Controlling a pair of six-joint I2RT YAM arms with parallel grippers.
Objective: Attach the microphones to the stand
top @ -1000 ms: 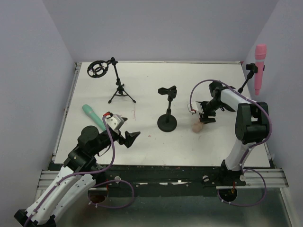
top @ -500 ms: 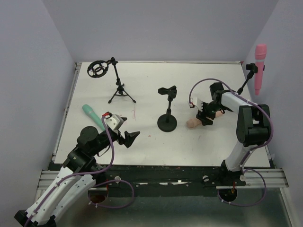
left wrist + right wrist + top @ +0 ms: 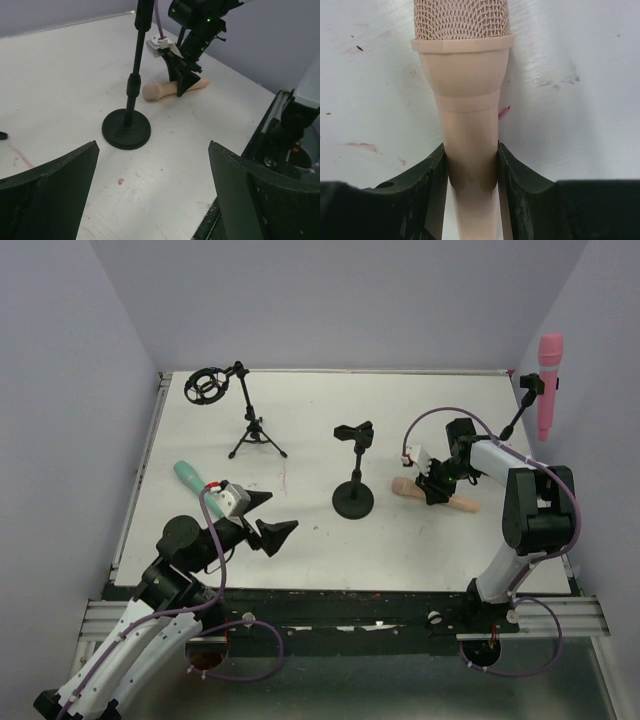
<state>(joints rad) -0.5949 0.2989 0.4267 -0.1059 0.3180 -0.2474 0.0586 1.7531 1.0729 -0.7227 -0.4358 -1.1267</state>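
Note:
The peach-beige microphone lies flat on the table right of the round-base stand, head pointing left. My right gripper is shut on its handle; the right wrist view shows both pads against the body below the mesh head. It also shows in the left wrist view. The pink microphone sits upright in a clip at the far right. The teal microphone lies at the left. My left gripper is open and empty above the table near the front left.
A tripod stand with a ring shock mount stands at the back left. The round-base stand's empty clip is above its base. The table's front edge runs just below my left gripper.
The peach-beige microphone has gone from lying loose at my open right gripper to being held in it on the table, its tail now showing on the right. My left arm has shifted slightly.

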